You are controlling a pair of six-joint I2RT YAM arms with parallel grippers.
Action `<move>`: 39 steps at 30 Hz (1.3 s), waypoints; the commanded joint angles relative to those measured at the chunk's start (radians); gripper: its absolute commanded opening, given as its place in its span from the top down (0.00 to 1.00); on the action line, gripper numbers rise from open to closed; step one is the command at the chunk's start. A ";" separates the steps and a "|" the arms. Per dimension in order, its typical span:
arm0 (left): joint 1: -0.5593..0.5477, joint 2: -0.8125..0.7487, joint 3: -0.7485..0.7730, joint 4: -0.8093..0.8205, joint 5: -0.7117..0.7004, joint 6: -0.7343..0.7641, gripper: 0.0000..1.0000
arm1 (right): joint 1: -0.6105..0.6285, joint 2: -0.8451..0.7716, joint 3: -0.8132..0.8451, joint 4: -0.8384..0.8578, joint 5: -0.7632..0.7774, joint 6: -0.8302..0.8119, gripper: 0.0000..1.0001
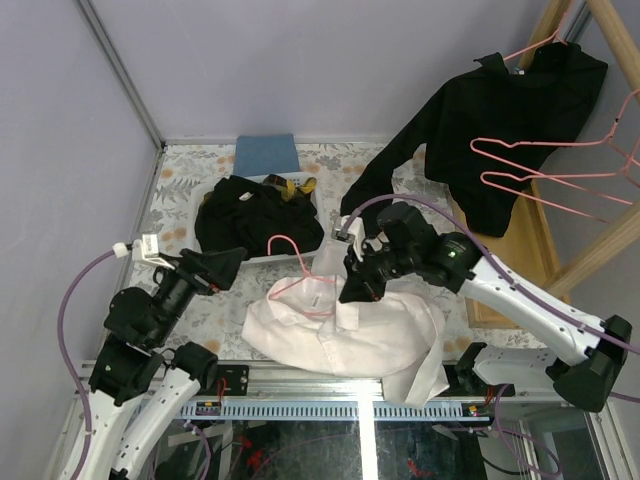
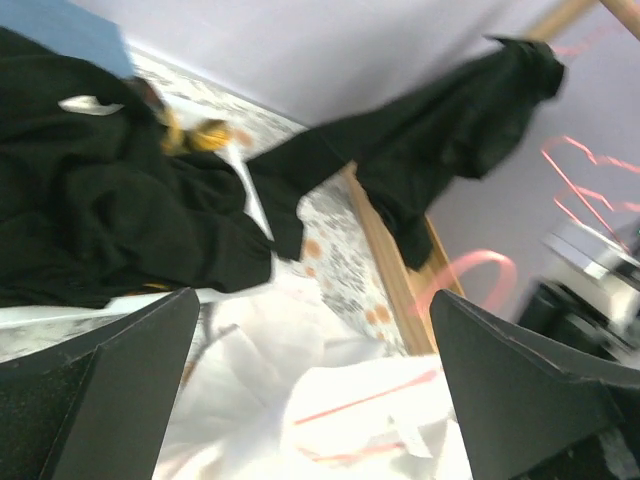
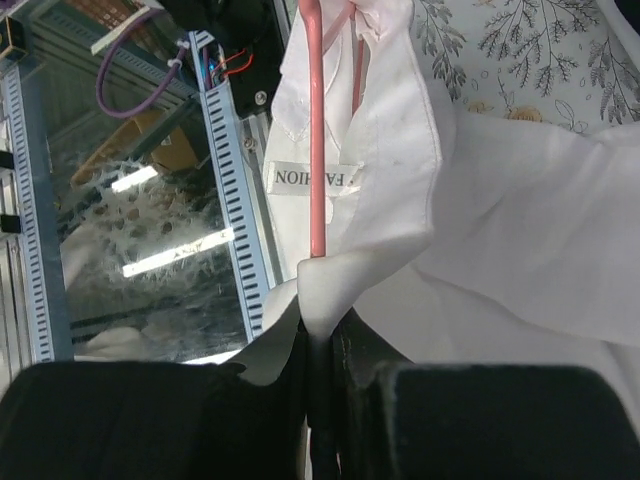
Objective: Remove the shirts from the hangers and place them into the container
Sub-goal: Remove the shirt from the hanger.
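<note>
White fabric sits in the right tool (image 3: 320,345): jaws clenched on a fold of the white shirt (image 3: 500,200), at the collar just below the label (image 3: 310,177). Pink hanger (image 3: 317,150) wire runs straight down into that same fold; can't tell if the wire itself is in the pinch. The hanger is inside the shirt's neck, with its hook sticking out toward the container (image 1: 262,258).

Left tool (image 2: 320,400) is released, fingers (image 2: 120,390) spread wide with nothing between them. It is raised just left of the white shirt and points across it toward the right arm.

The white shirt lies crumpled on the desk (image 1: 180,200) at the near edge, between the two arms, with one corner draped over the front rail.

The container is behind the shirt, left of centre. Black shirts (image 1: 250,215) are piled in it, and a bit of the plaid shirt (image 1: 300,188) shows at the back. A blue cloth (image 1: 266,152) lies behind it by the wall.

On the far right, a hanging black shirt (image 1: 510,110) is on its own hanger on the wooden rack (image 1: 610,245), one sleeve trailing down to the desk. Spare pink hangers (image 1: 560,170) hang bare beside it. The wooden tray (image 1: 535,255) lies below them.
</note>
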 commanded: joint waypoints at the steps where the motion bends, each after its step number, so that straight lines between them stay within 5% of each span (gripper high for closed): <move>1: 0.005 0.033 -0.008 0.163 0.341 0.045 0.00 | -0.001 0.027 -0.012 0.311 -0.070 0.100 1.00; 8: 0.005 0.094 -0.123 0.365 0.494 -0.039 0.02 | -0.001 0.107 -0.049 0.406 -0.086 0.221 1.00; 20: 0.005 0.217 -0.119 0.427 0.433 -0.055 0.37 | 0.018 0.172 -0.031 0.429 -0.059 0.273 1.00; 28: -0.028 0.260 -0.163 0.483 0.365 -0.076 0.43 | 0.044 0.223 0.013 0.417 -0.060 0.272 1.00; 39: -0.100 0.305 -0.184 0.499 0.310 -0.071 0.68 | 0.065 0.244 0.036 0.401 -0.019 0.272 1.00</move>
